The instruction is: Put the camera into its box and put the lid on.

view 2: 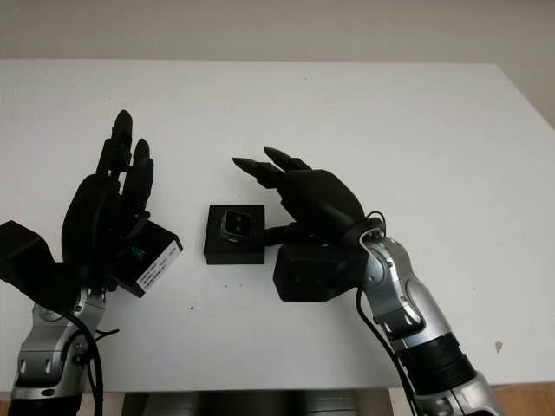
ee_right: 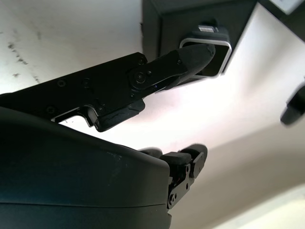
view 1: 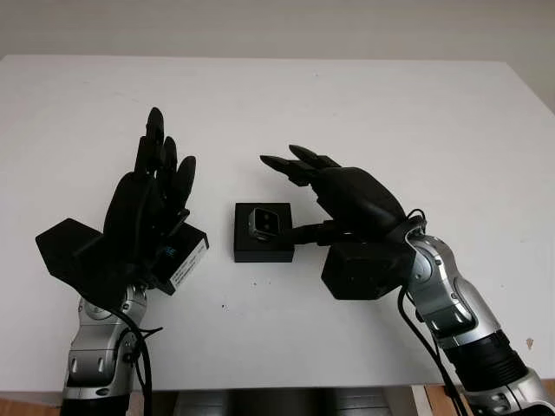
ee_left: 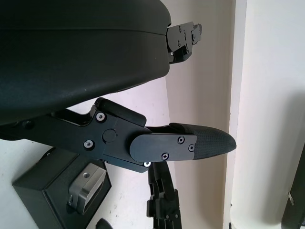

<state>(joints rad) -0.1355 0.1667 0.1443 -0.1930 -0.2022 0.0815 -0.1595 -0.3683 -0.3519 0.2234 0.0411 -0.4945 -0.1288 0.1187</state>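
The camera (view 1: 264,223) is seated in its black box (view 1: 263,247) between the two unclenched, empty robot hands, the right robot hand (view 1: 347,195) arched beside it, the left robot hand (view 1: 147,195) raised over the lid (view 1: 184,256).

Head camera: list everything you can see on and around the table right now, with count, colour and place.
table: one, white, spans the scene.
box: one, black, open, at the table's middle between the two hands.
camera: one, small, silver-grey with dark lens, sitting in the box.
lid: one, black with a white label, to the box's left, partly under the left hand.
left hand: one, black, open, raised over the lid.
right hand: one, black, open, just right of the box, one fingertip reaching toward the camera; contact unclear.
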